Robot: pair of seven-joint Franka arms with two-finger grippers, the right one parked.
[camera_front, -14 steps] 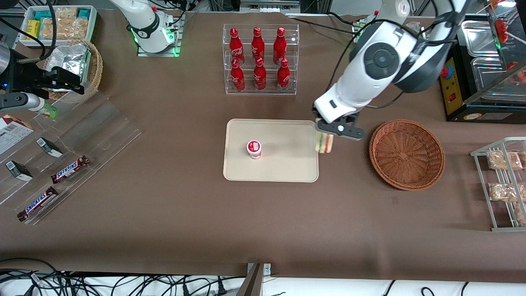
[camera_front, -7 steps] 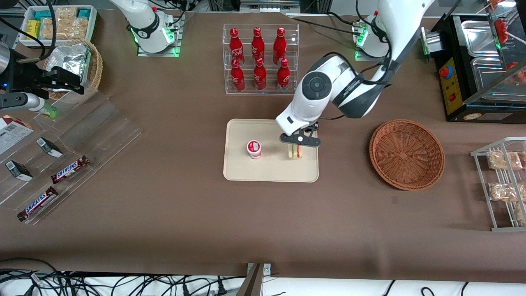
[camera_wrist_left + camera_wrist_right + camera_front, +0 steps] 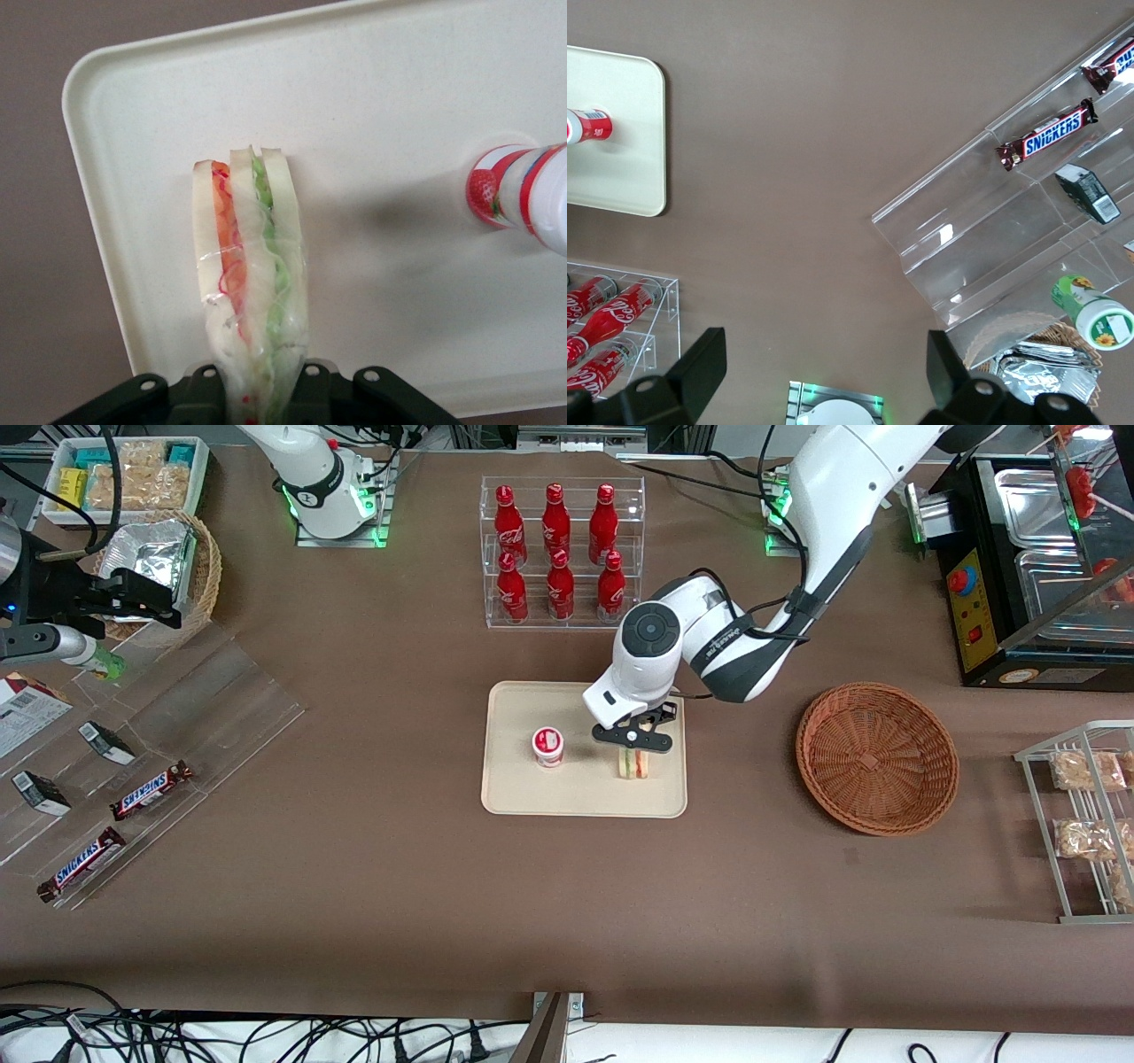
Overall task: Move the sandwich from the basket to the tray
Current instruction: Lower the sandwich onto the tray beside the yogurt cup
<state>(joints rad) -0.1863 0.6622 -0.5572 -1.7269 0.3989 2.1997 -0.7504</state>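
Observation:
The wrapped sandwich [image 3: 633, 763] [image 3: 251, 266] stands on edge over the cream tray [image 3: 585, 797] [image 3: 372, 106], at the tray's end nearest the basket. My gripper [image 3: 634, 751] [image 3: 254, 396] is shut on the sandwich's top, directly above it. I cannot tell whether the sandwich touches the tray floor. The reddish-brown wicker basket [image 3: 877, 757] sits empty toward the working arm's end of the table.
A small red-and-white yogurt cup [image 3: 548, 746] [image 3: 523, 190] stands on the tray beside the sandwich. A clear rack of red cola bottles [image 3: 561, 553] stands farther from the front camera than the tray. A wire snack rack [image 3: 1085, 824] stands past the basket. An acrylic candy shelf [image 3: 115, 779] lies toward the parked arm's end.
My gripper carried the sandwich from beside the tray's edge to over the tray and lowered it toward the tray floor, ending closer to the yogurt cup.

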